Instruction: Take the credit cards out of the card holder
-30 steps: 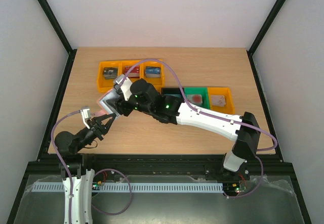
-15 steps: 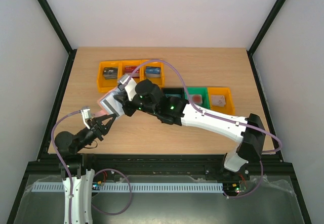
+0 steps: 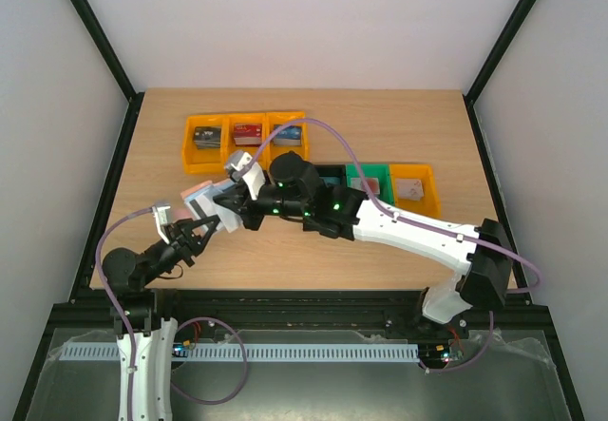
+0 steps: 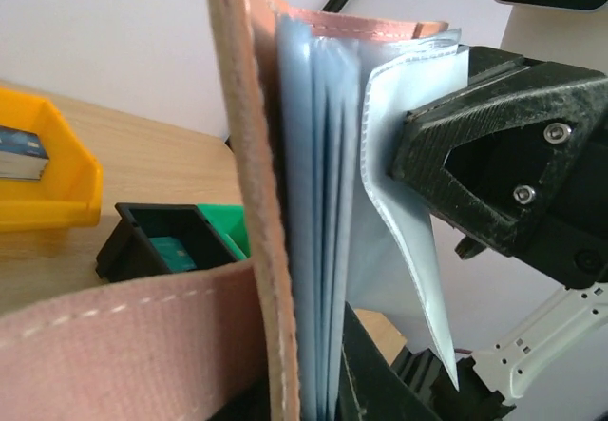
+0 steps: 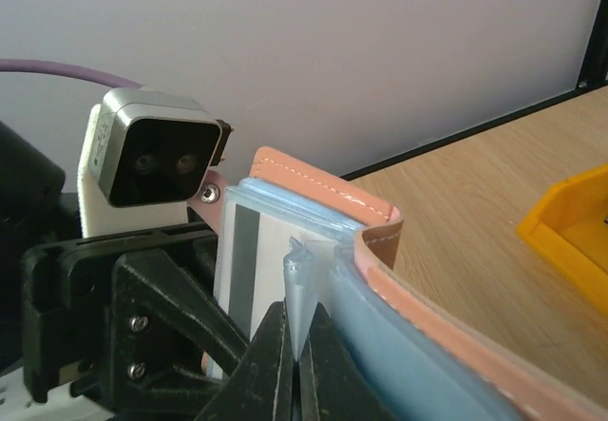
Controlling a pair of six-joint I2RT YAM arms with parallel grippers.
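Pinkish-brown leather fold-over card holder (image 3: 198,193) is up off the wooden counter (image 3: 380,126) at front-left, spread open. It is clamped in the left gripper (image 3: 195,229), which is closed tight. The right gripper (image 5: 296,340) is fully closed, pinching the edge of a pale-blue clear plastic sleeve (image 5: 302,274) inside the holder. A white credit card (image 5: 249,264) with a grey stripe is still pocketed just beside the pinch.

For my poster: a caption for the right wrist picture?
Right hand pinching a pale blue sleeve of the card holder.
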